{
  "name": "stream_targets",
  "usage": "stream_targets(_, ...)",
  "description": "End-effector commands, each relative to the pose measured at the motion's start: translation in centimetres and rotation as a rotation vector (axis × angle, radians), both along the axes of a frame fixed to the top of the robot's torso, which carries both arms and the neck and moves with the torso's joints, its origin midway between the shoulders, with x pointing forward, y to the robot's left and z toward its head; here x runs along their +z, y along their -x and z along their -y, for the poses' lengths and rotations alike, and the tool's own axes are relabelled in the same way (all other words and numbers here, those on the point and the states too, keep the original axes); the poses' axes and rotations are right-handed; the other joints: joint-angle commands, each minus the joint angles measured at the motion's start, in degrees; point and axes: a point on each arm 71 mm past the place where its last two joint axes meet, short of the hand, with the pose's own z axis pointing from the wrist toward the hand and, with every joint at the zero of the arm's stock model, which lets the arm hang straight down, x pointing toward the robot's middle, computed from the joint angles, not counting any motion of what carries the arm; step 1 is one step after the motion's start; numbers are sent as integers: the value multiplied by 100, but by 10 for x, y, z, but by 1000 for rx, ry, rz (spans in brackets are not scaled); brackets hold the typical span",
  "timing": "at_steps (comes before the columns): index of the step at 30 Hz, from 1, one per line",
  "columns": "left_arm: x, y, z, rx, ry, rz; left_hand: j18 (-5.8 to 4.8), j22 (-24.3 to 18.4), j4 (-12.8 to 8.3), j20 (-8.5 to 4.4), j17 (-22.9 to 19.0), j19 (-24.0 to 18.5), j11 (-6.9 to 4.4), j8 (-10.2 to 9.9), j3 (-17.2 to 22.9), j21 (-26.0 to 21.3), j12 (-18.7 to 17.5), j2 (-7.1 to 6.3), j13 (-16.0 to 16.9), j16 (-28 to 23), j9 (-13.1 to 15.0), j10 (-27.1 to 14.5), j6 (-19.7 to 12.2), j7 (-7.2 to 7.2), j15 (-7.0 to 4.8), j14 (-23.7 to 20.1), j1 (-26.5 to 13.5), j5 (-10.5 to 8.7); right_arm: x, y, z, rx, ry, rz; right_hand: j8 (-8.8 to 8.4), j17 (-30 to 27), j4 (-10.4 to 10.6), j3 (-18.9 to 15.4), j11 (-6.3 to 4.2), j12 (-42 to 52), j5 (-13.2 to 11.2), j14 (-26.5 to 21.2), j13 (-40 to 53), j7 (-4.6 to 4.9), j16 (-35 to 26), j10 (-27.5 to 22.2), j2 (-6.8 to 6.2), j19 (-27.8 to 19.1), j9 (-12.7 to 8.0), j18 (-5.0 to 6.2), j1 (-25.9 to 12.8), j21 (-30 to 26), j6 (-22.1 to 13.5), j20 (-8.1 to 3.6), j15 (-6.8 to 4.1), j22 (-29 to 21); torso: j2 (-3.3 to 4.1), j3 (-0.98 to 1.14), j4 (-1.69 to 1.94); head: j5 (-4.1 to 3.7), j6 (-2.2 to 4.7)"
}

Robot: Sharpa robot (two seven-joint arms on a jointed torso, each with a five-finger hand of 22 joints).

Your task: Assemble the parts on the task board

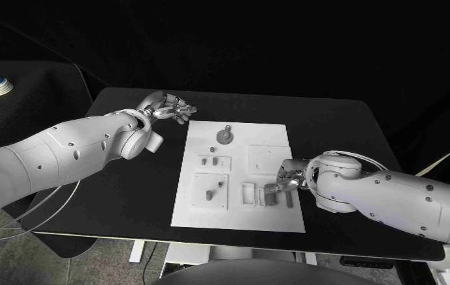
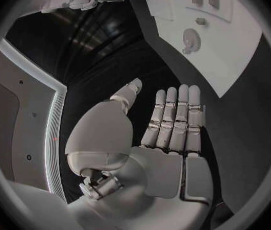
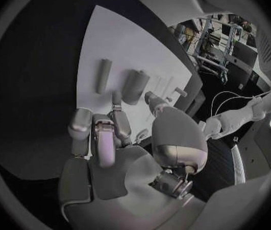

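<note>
The white task board [image 1: 235, 217] lies in the middle of the black table. Grey parts lie or stand on it: a round knob [image 1: 225, 134], two small pegs [image 1: 214, 161], and two oblong pieces [image 1: 272, 198] near its right edge. My right hand [image 1: 284, 182] hovers low over those oblong pieces. In the right wrist view, my right hand [image 3: 113, 138] has most fingers curled in. Its thumb and one finger reach to either side of a grey piece [image 3: 135, 86], and contact is unclear. My left hand [image 1: 169, 110] floats past the board's far left corner, fingers [image 2: 173, 122] straight and holding nothing.
A raised square pad [image 1: 267, 153] and a slotted frame [image 1: 248, 195] also sit on the board. A second grey rod [image 3: 103, 75] lies beside the one at my right hand. Bare black table [image 1: 328, 129] surrounds the board, with the front edge close in front of it.
</note>
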Motion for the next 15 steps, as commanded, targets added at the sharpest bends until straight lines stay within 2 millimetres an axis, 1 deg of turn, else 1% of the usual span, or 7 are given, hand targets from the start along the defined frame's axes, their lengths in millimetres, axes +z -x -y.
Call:
stream_targets(1, 1, 0, 3, -13, 3, 3, 68, 1, 37, 4, -9, -23, 2, -10, -6, -39, -36, 42, 8, -35, 2, 30, 18, -13, -7, 27, -2, 19, -3, -1, -3, 21, 25, 0, 32, -23, 42, 1, -13, 9, -20, 743, 8, 380, 187, 5, 3, -32, 12, 119, -76, 774, 382, -29, 0, 7, 3, 0, -1, -1, 23)
stream_targets(5, 1, 0, 4, -14, 3, 3, 68, 1, 38, 4, -9, -23, 2, -10, -6, -39, -37, 42, 8, -36, 1, 29, 18, -13, -7, 26, -4, 19, -5, -2, -7, 27, 25, -3, 33, -38, 49, -2, -14, 7, -20, 736, 8, 379, 182, 6, 2, -35, 13, 119, -90, 773, 386, -29, 1, 9, 2, 4, -1, 5, 13)
stream_targets(8, 1, 0, 3, -12, 2, 2, 68, 1, 39, 4, -10, -24, 2, -10, -7, -39, -37, 43, 8, -37, 1, 29, 18, -13, -7, 26, -5, 19, -7, -1, -9, 31, 22, -14, 34, -45, 59, -8, -14, 6, -20, 731, 8, 379, 179, 7, -1, -39, 14, 119, -108, 771, 390, -28, 2, 11, -1, -3, 3, 2, 4)
stream_targets(11, 1, 0, 2, -10, 2, 2, 68, 1, 41, 4, -10, -24, 2, -11, -7, -40, -39, 44, 7, -38, 1, 29, 18, -13, -7, 25, -7, 19, -11, 2, -10, 38, 26, -34, 35, -45, 65, -10, -14, 4, -20, 731, 8, 378, 179, 8, -2, -42, 15, 119, -120, 771, 395, -28, 2, 12, -2, -5, -4, 13, 1)
stream_targets(12, 1, 0, 2, -10, 2, 2, 68, 1, 41, 4, -11, -24, 2, -11, -7, -40, -39, 44, 7, -38, 1, 28, 18, -13, -7, 25, -7, 19, -13, 3, -11, 39, 28, -40, 35, -51, 66, -11, -14, 4, -20, 728, 8, 378, 177, 8, -1, -42, 15, 119, -121, 771, 395, -28, 2, 12, -1, -1, -6, 16, -4)
stream_targets(15, 1, 0, 2, -11, 1, 2, 67, 1, 42, 4, -11, -24, 2, -11, -7, -40, -40, 45, 7, -39, 1, 28, 18, -12, -7, 25, -8, 18, -16, 6, -11, 40, 28, -47, 35, -62, 67, -11, -14, 4, -20, 723, 9, 378, 174, 9, -1, -43, 16, 119, -123, 770, 397, -28, 2, 12, -3, -4, -3, 17, -10)
